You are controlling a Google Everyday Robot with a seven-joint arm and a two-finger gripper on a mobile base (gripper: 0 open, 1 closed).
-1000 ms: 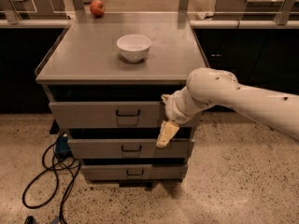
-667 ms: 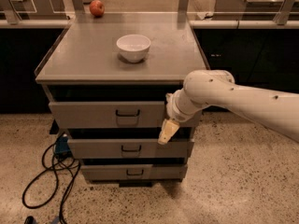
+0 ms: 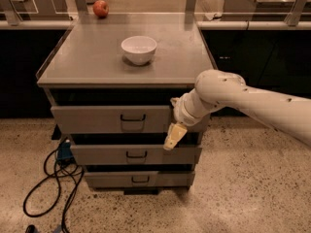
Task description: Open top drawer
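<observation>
The top drawer (image 3: 97,119) is the widest grey drawer of the cabinet, with a small black wire handle (image 3: 132,118) at the centre of its front. A dark gap shows between it and the cabinet top. My gripper (image 3: 173,136) hangs pointing down in front of the drawer's lower right edge, to the right of the handle and apart from it. My white arm (image 3: 252,101) reaches in from the right.
A white bowl (image 3: 139,49) stands on the grey cabinet top (image 3: 87,57), and a red apple (image 3: 100,8) lies behind at the far left. Two shallower drawers (image 3: 97,155) sit below. Black cables (image 3: 51,178) lie on the floor at the left.
My gripper has shifted very slightly to the right. The drawers have not moved.
</observation>
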